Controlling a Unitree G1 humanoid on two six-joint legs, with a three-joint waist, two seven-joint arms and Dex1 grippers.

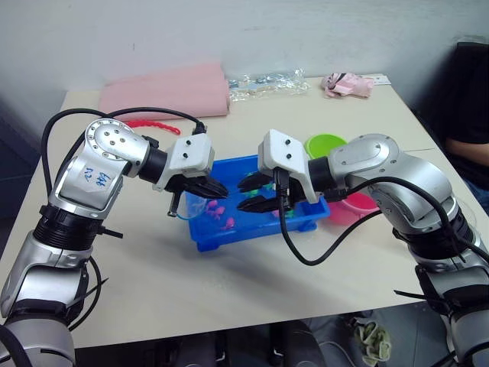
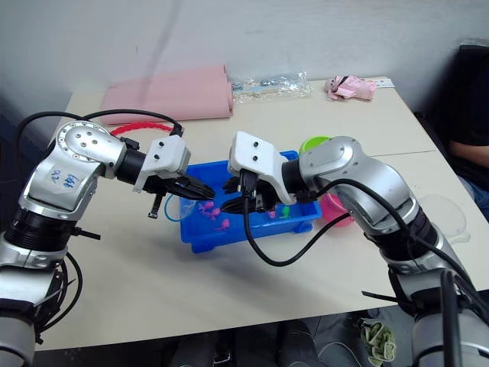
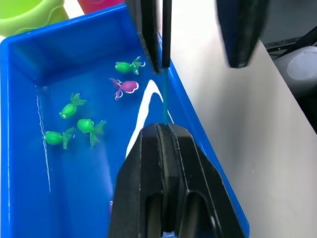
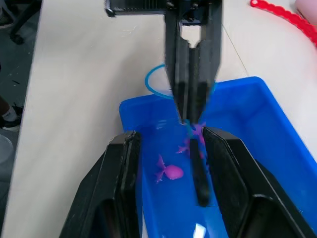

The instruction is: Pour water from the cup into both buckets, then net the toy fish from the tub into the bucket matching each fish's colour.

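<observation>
Two grippers meet over the blue tub [image 1: 205, 238] at table centre: the left gripper [image 1: 205, 188] is clamped on the net [image 2: 182, 208] handle, hoop at the tub's left end; the right gripper [image 1: 254, 193], fingers spread, hovers above pink fish [image 4: 172, 172]. Green bucket [image 1: 325, 144] and pink bucket [image 1: 357, 205] stand rightward.

Lab-like room — bare table [image 1: 229, 283], plain wall [image 1: 229, 30].

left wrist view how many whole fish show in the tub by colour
green fish: 4
pink fish: 1
total: 5
</observation>
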